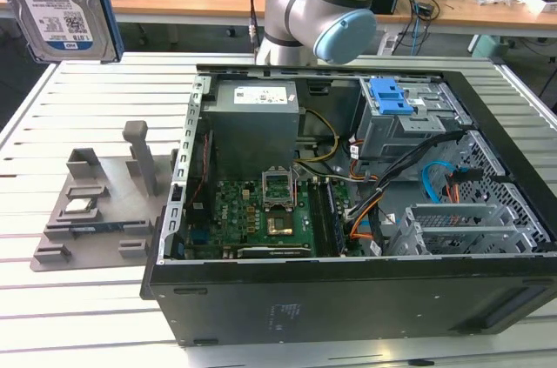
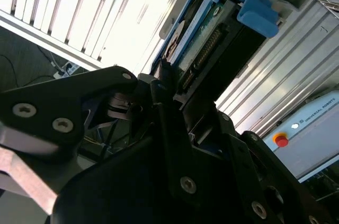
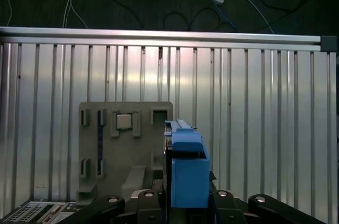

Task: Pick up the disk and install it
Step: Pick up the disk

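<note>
The disk, a silver hard drive with a blue-and-white label in a blue carrier frame, hangs high above the table at the exterior view's upper left, well left of the open computer case. In both wrist views my gripper is shut on the disk, which stands edge-on between the black fingers. The blue end of the carrier on the disk points away from the wrist, above the grey fixture.
The case's grey drive cage with a blue latch panel sits at the back right. A grey fixture holding a small silver chip lies left of the case on the slatted metal table. The arm's base stands behind the case.
</note>
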You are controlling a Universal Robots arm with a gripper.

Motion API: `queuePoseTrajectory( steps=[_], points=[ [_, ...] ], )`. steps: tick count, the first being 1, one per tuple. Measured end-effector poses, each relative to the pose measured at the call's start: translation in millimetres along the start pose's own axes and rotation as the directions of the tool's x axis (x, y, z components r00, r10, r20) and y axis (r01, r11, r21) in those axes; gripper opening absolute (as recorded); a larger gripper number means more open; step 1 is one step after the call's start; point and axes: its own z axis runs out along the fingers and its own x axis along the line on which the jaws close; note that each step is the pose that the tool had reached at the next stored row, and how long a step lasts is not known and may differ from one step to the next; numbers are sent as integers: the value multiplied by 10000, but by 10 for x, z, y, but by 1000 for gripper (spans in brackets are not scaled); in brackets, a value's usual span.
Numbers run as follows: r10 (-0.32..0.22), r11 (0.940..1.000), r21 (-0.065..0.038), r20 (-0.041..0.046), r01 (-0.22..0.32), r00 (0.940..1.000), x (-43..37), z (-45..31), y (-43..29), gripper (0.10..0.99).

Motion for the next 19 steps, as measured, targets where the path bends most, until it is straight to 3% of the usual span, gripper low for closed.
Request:
queuePoseTrajectory(
  steps=[6, 12, 16, 19],
  points=[
    [0, 10000, -1, -1, 0, 10000, -7, -140, 7, 361],
    [1, 10000, 0, 0, -1, 10000, -7, -148, 0, 361],
    [1, 10000, 0, 0, -1, 10000, -6, -153, -86, 361],
    [0, 10000, 0, 0, 0, 10000, -3, -160, -208, 361]
  ],
)
